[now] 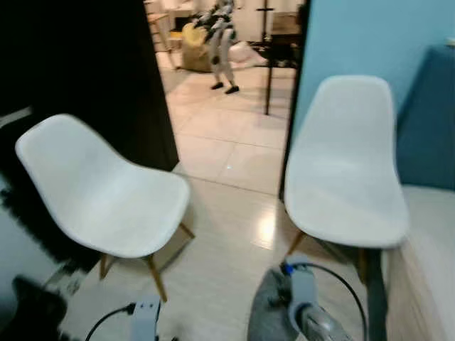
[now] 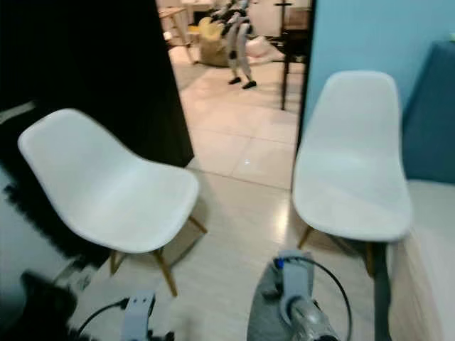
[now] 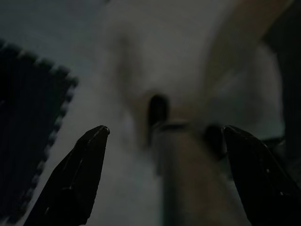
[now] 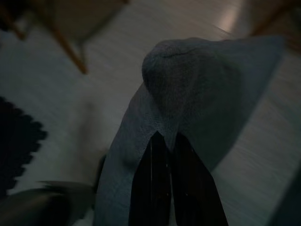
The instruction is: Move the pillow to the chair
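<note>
The right gripper [image 4: 176, 141] is clenched on a fold of the grey pillow [image 4: 188, 103], its two black fingers [image 4: 153, 183] pressed close together with the cloth pinched at their tips. The pillow hangs low in front of the robot over the pale tiled floor [image 1: 227, 256], between the two white chairs and apart from both. The left chair [image 1: 99, 192] stands on wooden legs beside a black door; the right chair [image 1: 345, 170] stands against a blue wall. The left gripper [image 3: 164, 136] is released, its fingers spread wide above the floor near a wooden chair leg [image 3: 188, 179]. Another humanoid robot [image 1: 222, 42] stands in the room beyond.
</note>
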Controlling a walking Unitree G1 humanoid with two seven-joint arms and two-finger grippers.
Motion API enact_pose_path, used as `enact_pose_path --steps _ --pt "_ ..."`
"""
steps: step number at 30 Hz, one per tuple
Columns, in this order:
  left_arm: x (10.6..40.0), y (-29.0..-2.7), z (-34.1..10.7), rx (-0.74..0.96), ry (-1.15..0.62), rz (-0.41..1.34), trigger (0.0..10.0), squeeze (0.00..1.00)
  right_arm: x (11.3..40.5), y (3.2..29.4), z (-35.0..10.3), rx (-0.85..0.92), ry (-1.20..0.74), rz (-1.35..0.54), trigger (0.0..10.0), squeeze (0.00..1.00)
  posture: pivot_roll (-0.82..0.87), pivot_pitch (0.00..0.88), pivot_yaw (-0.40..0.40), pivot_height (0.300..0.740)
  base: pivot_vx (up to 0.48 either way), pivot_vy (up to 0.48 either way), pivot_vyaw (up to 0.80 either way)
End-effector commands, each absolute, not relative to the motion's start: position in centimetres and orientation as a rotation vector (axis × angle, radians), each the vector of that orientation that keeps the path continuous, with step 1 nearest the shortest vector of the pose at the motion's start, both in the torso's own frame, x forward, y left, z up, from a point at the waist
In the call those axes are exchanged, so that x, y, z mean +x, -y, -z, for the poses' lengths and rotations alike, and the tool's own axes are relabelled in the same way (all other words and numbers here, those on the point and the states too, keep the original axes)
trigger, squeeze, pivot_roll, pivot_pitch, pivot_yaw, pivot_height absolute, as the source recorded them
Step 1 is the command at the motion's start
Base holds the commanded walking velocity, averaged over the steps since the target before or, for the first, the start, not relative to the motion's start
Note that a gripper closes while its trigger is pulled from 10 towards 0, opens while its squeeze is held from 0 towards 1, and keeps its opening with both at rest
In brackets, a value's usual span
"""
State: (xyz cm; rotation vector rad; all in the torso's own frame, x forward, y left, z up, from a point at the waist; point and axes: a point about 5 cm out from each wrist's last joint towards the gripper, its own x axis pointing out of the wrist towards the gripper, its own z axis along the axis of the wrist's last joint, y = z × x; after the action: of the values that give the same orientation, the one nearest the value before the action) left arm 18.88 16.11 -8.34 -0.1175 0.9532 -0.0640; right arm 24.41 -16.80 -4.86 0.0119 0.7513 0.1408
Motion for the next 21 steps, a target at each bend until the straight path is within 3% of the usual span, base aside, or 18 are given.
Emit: enact_pose_path --steps 1,10,21 --pt "18.6 -16.0 8.5 -0.127 -0.968 0.059 10.0 0.0 24.2 16.4 5.0 0.01 -0.749 -0.164 10.0 0.0 0.01 0.0 0.016 0.74 0.0 0.0 0.79" --pt "17.6 -15.9 9.0 -0.139 -0.997 0.049 10.0 0.0 19.9 17.3 7.6 -0.043 -0.909 -0.171 10.0 0.0 0.01 0.0 0.011 0.74 0.0 0.0 0.79" --pt "17.8 -15.8 8.9 -0.136 -0.989 0.056 10.0 0.0 20.3 17.4 7.4 -0.047 -0.889 -0.172 10.0 0.0 0.0 0.0 0.005 0.74 0.0 0.0 0.79"
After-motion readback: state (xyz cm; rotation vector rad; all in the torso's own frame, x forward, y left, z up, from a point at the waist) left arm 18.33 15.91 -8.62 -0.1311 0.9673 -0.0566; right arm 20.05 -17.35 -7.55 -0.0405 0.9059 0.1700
